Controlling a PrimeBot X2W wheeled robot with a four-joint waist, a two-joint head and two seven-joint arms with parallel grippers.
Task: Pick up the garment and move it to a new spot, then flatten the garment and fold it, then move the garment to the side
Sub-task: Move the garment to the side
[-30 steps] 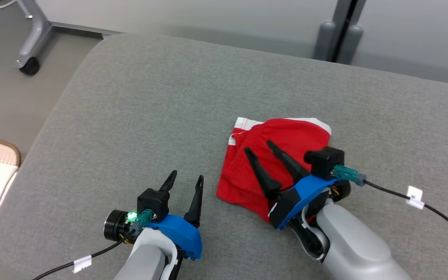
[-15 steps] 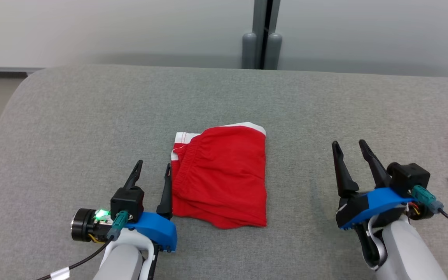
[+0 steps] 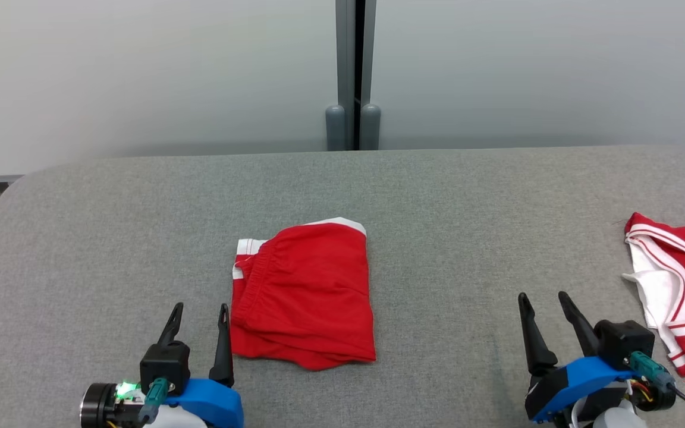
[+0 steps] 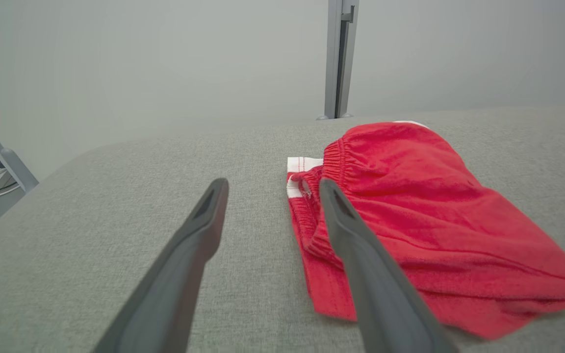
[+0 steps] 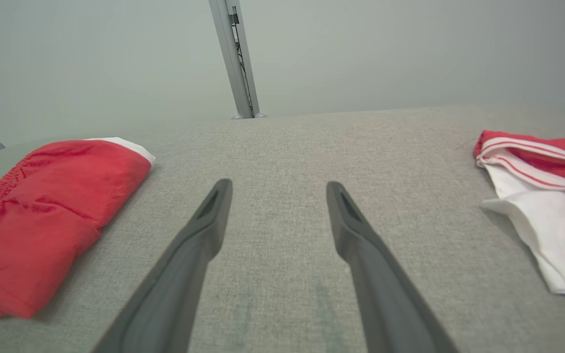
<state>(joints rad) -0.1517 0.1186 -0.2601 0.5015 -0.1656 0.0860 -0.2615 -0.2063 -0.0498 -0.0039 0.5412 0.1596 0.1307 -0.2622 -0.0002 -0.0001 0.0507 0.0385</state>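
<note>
Grey woven fabric over the one padded desk (image 3: 449, 196), rounded at its left corner. Two garments on it, well apart. First, one pair of folded red shorts (image 3: 304, 294) with a gathered waistband and white trim, lying flat a little left of the desk's middle. Waistband toward the left, white edging showing along the far edge and at the far left corner, layers stacked unevenly along the near hem. Second, one crumpled red-and-white garment (image 3: 675, 285) with thin striped bands, at the far right of the desk, partly cut off by the head view's edge.

Two grippers, each with two long dark fingers on a blue mount. Left gripper (image 3: 200, 308) at the lower left of the head view, fingers spread wide, nothing between them but bare desk. Its inner finger (image 3: 222, 345) just beside the near left corner of the red shorts, crossing the waistband edge in the left wrist view; contact impossible to tell. Right gripper (image 3: 542, 296) at the lower right, likewise spread wide and holding nothing, over bare desk between the two garments, nearer the red-and-white garment, apart from both.

One green light (image 3: 123, 389) lit on the left wrist. Behind the desk, one grey upright post (image 3: 354, 59) with two rounded grey caps at its foot, set between two pale wall panels.
</note>
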